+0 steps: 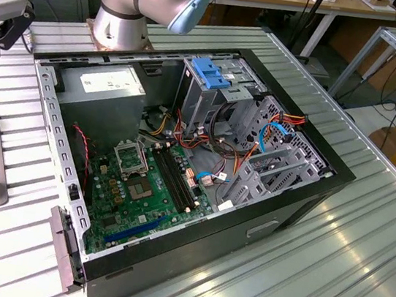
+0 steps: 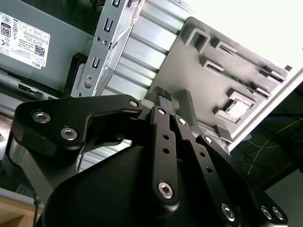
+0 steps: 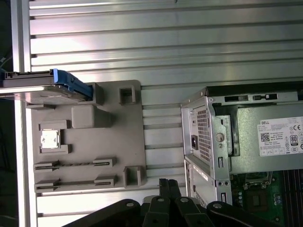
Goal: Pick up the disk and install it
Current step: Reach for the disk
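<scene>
Disk (image 3: 45, 87), a slim drive in a bright blue carrier, rests at one end of a grey fixture plate (image 3: 90, 151) in the first wrist view, its blue end against a raised block. The gripper (image 3: 166, 184) hangs near the opposite end of that plate, well apart from the disk, fingers pressed together with nothing between them; the second wrist view shows the same closed tips (image 2: 163, 92). Beside the plate on the slatted aluminium table (image 1: 328, 270) lies the open computer case (image 1: 275, 226), with its power supply (image 1: 104, 83) and green motherboard (image 1: 140, 192) exposed.
</scene>
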Controlling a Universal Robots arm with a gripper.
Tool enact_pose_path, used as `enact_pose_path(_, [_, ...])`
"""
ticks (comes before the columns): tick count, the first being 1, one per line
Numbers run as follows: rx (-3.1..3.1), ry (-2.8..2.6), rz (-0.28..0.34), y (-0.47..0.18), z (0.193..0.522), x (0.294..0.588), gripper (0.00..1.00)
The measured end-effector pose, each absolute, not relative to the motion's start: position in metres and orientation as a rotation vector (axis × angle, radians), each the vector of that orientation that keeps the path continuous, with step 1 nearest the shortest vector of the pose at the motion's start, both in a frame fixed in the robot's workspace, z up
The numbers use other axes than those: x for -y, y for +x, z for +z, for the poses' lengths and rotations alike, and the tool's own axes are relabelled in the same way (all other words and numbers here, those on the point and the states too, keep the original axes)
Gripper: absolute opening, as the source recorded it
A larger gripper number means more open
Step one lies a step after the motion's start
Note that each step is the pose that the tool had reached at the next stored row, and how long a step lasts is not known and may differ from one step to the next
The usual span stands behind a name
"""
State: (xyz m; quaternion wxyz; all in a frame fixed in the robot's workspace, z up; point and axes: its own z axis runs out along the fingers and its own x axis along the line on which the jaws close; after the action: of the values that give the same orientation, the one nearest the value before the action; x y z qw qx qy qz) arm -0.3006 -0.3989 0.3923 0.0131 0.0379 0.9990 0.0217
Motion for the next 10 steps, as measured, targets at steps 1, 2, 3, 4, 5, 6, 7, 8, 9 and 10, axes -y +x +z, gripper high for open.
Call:
enact_pose_path(1, [-3.112,0.118,0.068,-0.3008,0.3922,0.3989,0.1])
enact_pose_path(2, [-3.112,0.118,0.068,-0.3012,0.3922,0.399,0.1])
enact_pose_path(3, [-3.112,0.118,0.068,-0.3015,0.3922,0.399,0.1])
enact_pose_path(4, [-3.113,0.118,0.068,-0.3017,0.3923,0.3989,0.1])
enact_pose_path(5, [-3.112,0.118,0.068,-0.302,0.3922,0.3989,0.1])
enact_pose_path(6, [-3.112,0.118,0.068,-0.3023,0.3922,0.3989,0.1])
enact_pose_path(7, [-3.113,0.118,0.068,-0.3025,0.3922,0.3989,0.1])
enact_pose_path(8, [-3.112,0.118,0.068,-0.303,0.3922,0.399,0.1])
enact_pose_path(9, [-3.112,0.118,0.068,-0.3032,0.3922,0.3989,0.1])
enact_pose_path(10, [-3.112,0.118,0.068,-0.3035,0.3922,0.3989,0.1])
